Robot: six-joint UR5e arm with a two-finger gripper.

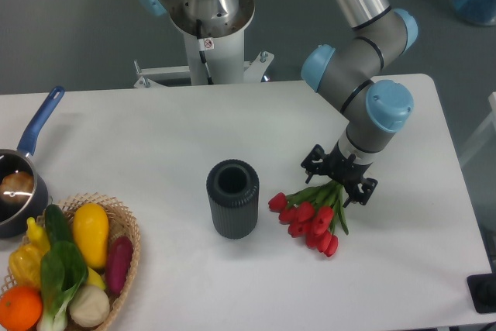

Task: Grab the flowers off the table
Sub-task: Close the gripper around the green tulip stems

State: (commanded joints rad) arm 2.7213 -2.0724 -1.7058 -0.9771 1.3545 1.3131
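The flowers (310, 221) are a bunch of red tulips with green leaves lying on the white table (155, 129), right of centre, with the heads pointing to the lower left. Their green stems run up and to the right, under my gripper (339, 177). The gripper hangs directly over the stem end, pointing down. Its black jaws look spread wide on either side of the stems, so it is open. The fingertips and the ends of the stems are hidden under the gripper body.
A dark ribbed vase (232, 198) stands upright just left of the tulip heads. A wicker basket (124, 226) of vegetables and fruit sits at the front left, with a blue-handled pan (23, 168) behind it. The robot base (208, 13) is at the back.
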